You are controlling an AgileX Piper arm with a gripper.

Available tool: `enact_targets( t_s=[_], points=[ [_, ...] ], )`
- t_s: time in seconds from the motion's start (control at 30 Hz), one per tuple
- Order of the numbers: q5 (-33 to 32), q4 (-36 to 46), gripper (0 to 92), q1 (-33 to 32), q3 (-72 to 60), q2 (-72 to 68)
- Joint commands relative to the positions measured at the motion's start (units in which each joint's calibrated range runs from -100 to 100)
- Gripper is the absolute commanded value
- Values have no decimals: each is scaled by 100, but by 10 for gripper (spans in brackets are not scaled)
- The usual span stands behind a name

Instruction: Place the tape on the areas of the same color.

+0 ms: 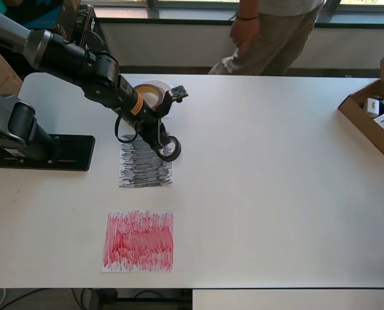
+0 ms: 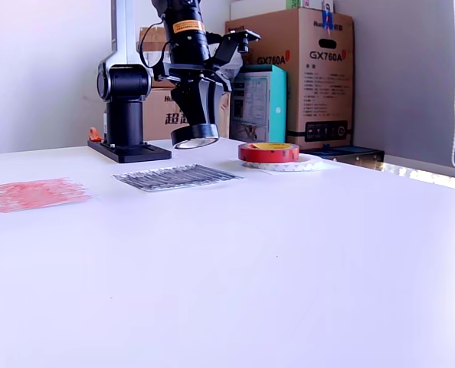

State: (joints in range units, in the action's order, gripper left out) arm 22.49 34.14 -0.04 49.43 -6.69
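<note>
Fingers (image 2: 194, 126) are gripping the black roll (image 2: 194, 136) and holding it in the air, clear of the surface (image 2: 289, 253); the exterior view is showing a gap under it. In the overhead view the roll (image 1: 169, 148) is sitting over the top-right corner of the black scribbled sheet (image 1: 145, 165). From the side it is hanging above the near edge of that sheet (image 2: 177, 176). Finger opening is hard to read exactly, but they are closed around the roll's wall.

Red-brown roll (image 2: 268, 151) is lying flat on top of the white ring (image 2: 285, 163), both resting on the white sheet (image 2: 319, 162) toward the exterior view's right. Overhead, that stack (image 1: 151, 93) is partly hidden behind the arm (image 1: 82, 64).

Red scribbled sheet (image 1: 139, 241) is lying bare near the front edge in the overhead view, well apart from the rolls; in the exterior view it (image 2: 36, 192) is at the left.

Arm base (image 1: 43, 152) is sitting at the overhead view's left. Open cardboard box (image 1: 373, 123) is on the right edge. Person (image 1: 269, 32) is standing behind the surface.
</note>
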Motion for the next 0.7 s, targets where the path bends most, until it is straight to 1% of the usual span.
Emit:
enact_targets(
  t_s=[0.0,0.1,0.23,0.67],
  points=[
    [-203,111,0,2,4,182],
    [-326,323,0,2,14,313],
    [-531,332,0,10,23,370],
    [-490,391,0,74,368,379]
  ],
)
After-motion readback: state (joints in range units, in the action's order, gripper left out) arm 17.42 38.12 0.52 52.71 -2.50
